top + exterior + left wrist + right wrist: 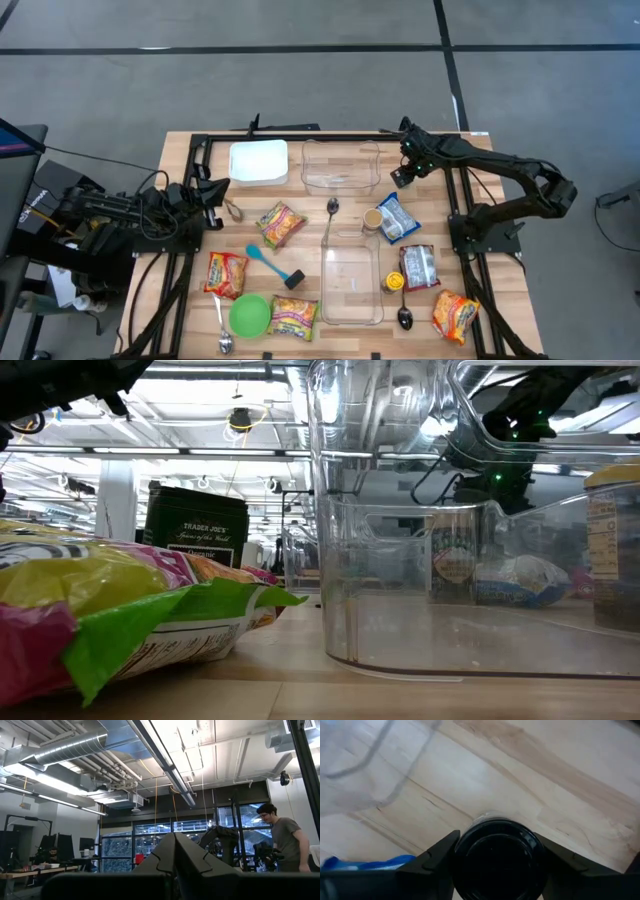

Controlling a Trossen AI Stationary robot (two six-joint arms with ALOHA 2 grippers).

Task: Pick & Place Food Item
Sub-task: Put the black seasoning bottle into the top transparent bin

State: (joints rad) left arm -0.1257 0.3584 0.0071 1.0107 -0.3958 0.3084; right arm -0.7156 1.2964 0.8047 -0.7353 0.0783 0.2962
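My right gripper (pixel 401 176) points steeply down at the far right of the table, beside the far clear container (pixel 340 165). Its fingers close on a jar with a black lid (pixel 495 865). In the low view a labelled jar (pixel 454 565) shows below that gripper, seen through the clear container; whether its base is on the table I cannot tell. My left gripper (pixel 214 190) waits shut at the table's left edge, raised and aimed at the ceiling (pixel 175 855). Noodle packets (pixel 280 225) and blue packets (pixel 397 218) lie flat on the table. My right gripper has the jar's round black lid (pixel 465 855) between its two fingers (pixel 437 851), one on each side of the lid's rim. The fingers come from above, pointing steeply down. The jar stands upright under them; the lid hides its body.
A second clear container (pixel 350 283) lies at the near middle and a white box (pixel 258 160) at the far left. A tan-lidded jar (pixel 372 220), a yellow jar (pixel 393 282), spoons, a green bowl (pixel 249 314) and a blue spatula (pixel 270 262) crowd the middle. A person stands beyond the table (pixel 286 840).
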